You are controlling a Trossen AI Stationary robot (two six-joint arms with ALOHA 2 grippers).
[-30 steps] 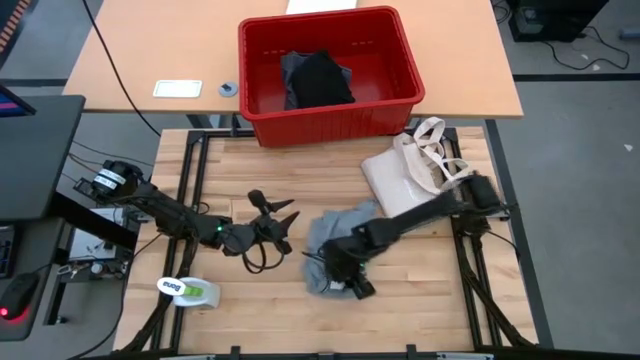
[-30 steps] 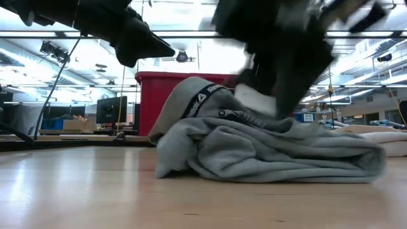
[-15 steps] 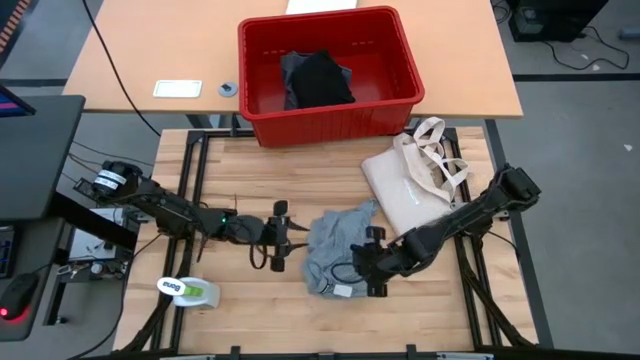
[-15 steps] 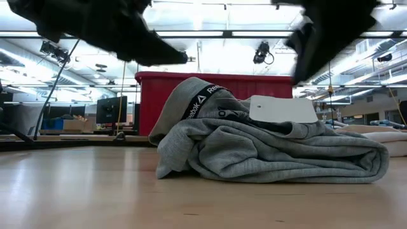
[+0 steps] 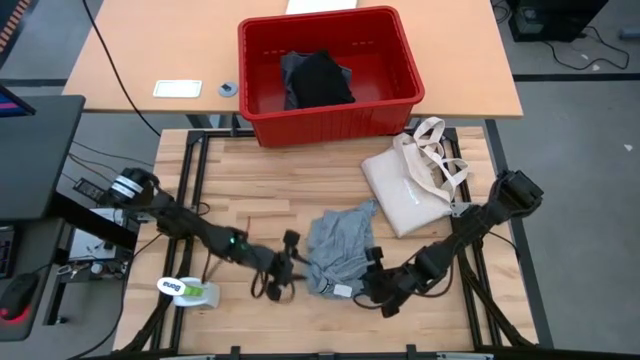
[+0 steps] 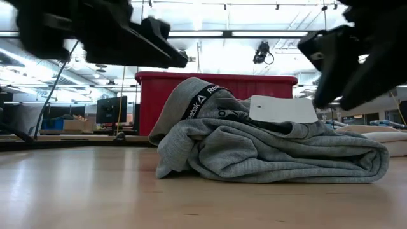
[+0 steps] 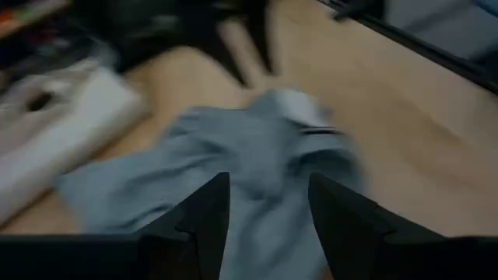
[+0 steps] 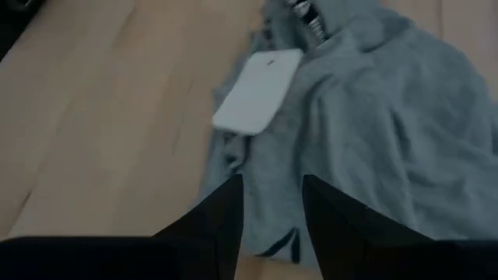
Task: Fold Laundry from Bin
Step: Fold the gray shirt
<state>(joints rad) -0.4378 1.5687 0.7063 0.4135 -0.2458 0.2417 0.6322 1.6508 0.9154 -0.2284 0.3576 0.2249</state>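
Note:
A light grey garment (image 5: 340, 248) lies crumpled on the wooden table, with a white tag (image 8: 257, 92) at its near edge; the low view shows it as a low heap (image 6: 267, 149). My left gripper (image 5: 294, 268) hovers just left of it, open, its fingers pointing at the cloth (image 7: 264, 155). My right gripper (image 5: 373, 281) hovers at the heap's near right corner, open, tipped down toward the cloth. The red bin (image 5: 330, 75) stands at the far side with a black garment (image 5: 318, 80) lying in its bottom.
A cream tote bag (image 5: 412, 175) lies right of the grey garment, near the table's right edge. A white and green object (image 5: 190, 290) lies at the near left. A white card (image 5: 177, 88) and a small round item (image 5: 228, 88) sit left of the bin.
My right gripper has drawn off the grey garment toward the table's right edge, turning as it went. My left gripper has moved toward the near edge and toward the garment's left side, turning and dipping. The garment has stayed heaped where it was.

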